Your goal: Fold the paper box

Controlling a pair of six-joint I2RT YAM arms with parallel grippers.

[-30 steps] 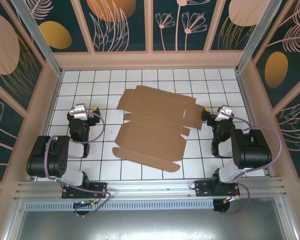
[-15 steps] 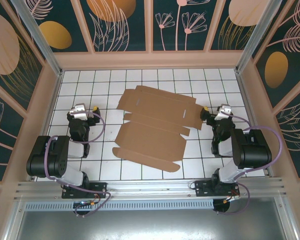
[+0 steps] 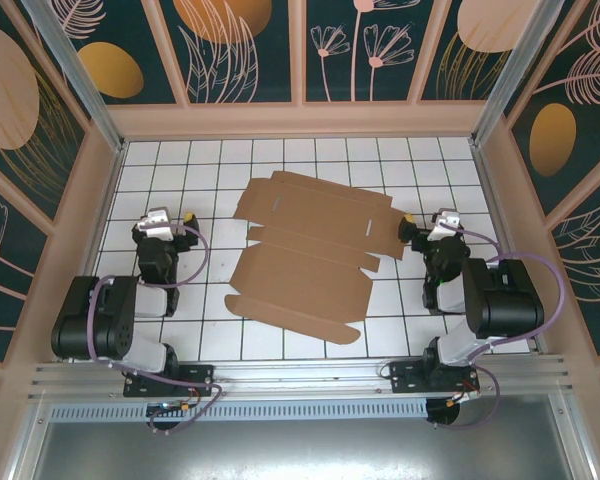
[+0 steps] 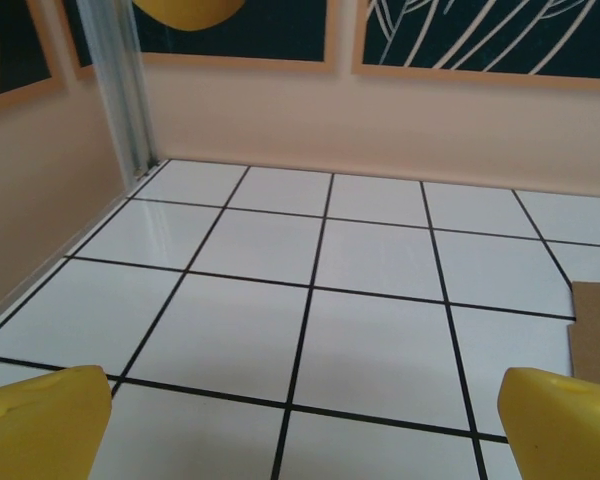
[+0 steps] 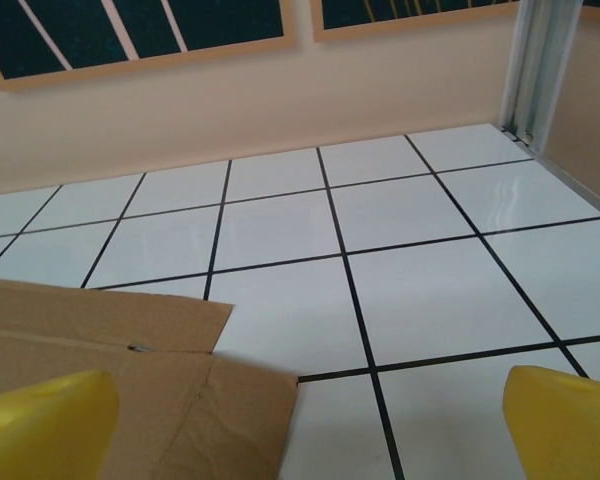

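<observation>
The paper box [image 3: 305, 255] lies unfolded and flat in the middle of the table [image 3: 160, 165]. It is a brown cardboard sheet with its flaps and tabs spread out, slanted a little against the tile lines. From above I see the whole outline, though its small slots are hard to make out. My left wrist camera catches just a sliver of its edge [image 4: 598, 335], cut off at the right border. My right wrist camera sees a corner with a flap and a crease [image 5: 130, 385], running out of frame at the bottom left.

My left end effector [image 3: 185, 225] sits to the left of the sheet, apart from it, its fingers spread wide. In its own camera [image 4: 300, 425] the yellow fingertips [image 4: 40, 425] are cropped at the lower corners, with bare tiles between them. My right end effector [image 3: 410, 228] is just beside the sheet's right edge, likewise spread wide [image 5: 305, 425]. One of its yellow fingertips [image 5: 40, 425] is over the cardboard, and I cannot tell whether it touches. Both arms are folded low over the table, elbows near their bases, wrists facing the far wall [image 3: 300, 118].
</observation>
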